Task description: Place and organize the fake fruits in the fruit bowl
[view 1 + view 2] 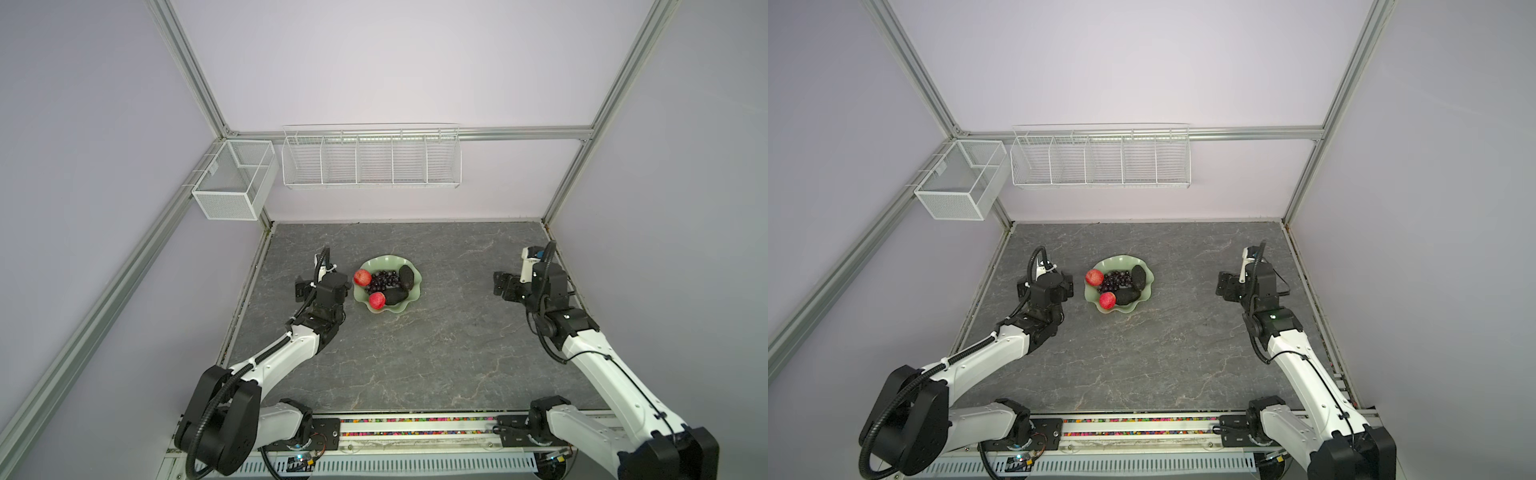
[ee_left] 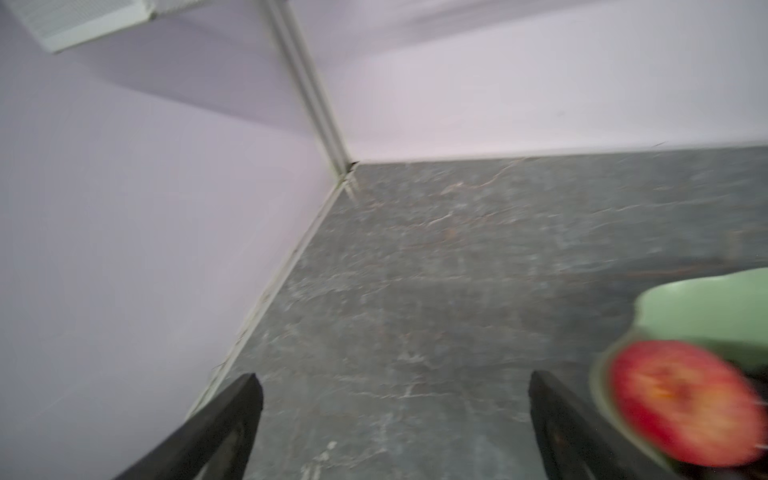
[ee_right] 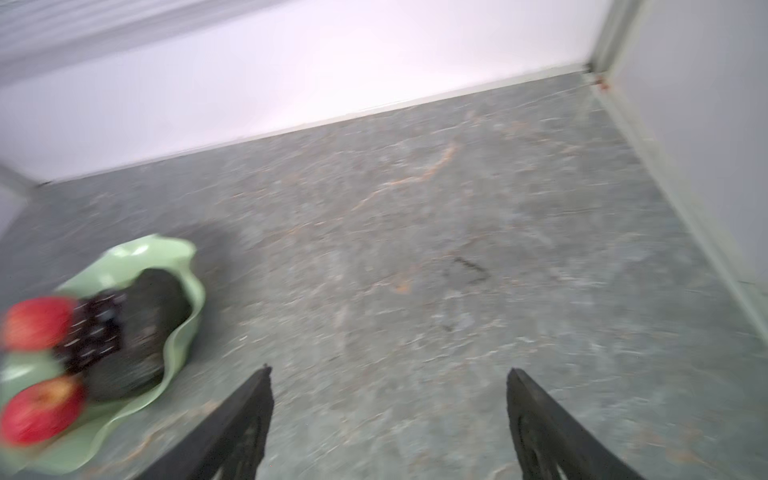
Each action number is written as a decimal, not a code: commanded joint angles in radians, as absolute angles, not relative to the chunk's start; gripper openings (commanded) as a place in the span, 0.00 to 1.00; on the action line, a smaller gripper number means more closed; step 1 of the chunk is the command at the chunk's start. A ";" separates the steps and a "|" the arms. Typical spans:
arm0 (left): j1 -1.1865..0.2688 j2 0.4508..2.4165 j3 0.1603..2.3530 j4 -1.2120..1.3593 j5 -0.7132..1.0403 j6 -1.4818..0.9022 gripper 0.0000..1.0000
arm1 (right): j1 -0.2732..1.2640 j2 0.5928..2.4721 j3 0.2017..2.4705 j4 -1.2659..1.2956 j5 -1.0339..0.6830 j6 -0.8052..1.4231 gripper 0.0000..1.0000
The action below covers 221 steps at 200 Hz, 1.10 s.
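- Left gripper point(image 2: 392, 376), jaws apart, empty, hovers beside the green fruit bowl point(image 1: 380, 261) at nine o'clock.
- Right gripper point(image 3: 388, 370), jaws also apart, hangs well off at three o'clock.
- Bowl holds grapes point(image 1: 384, 281) centre, red apple point(image 1: 363, 277) at nine, second apple point(image 1: 377, 300) at seven, avocado point(image 1: 406, 277) at two, second avocado point(image 1: 395, 296) at five.

Red apples point(image 1: 363, 277), dark avocados point(image 1: 407, 277) and purple grapes point(image 1: 384, 280) lie in green bowl point(image 1: 382, 261).

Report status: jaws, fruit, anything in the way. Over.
Jaws open and empty on left gripper and right gripper. In fruit bowl: grapes, far apple, near apple, far avocado, near avocado. Nothing in the way.
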<state>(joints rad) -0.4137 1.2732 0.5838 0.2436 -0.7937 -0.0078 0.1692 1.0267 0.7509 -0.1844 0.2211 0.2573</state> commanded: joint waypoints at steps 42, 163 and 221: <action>-0.163 1.320 0.451 0.477 -0.649 -0.167 0.99 | 0.126 1.320 0.569 0.304 0.585 0.080 0.89; -0.109 1.559 0.331 1.045 -0.440 -0.030 0.98 | 0.034 1.474 0.380 0.835 0.130 -0.060 0.89; -0.104 1.557 0.385 0.932 -0.437 -0.043 0.98 | -0.003 1.516 0.416 0.797 0.075 -0.032 0.89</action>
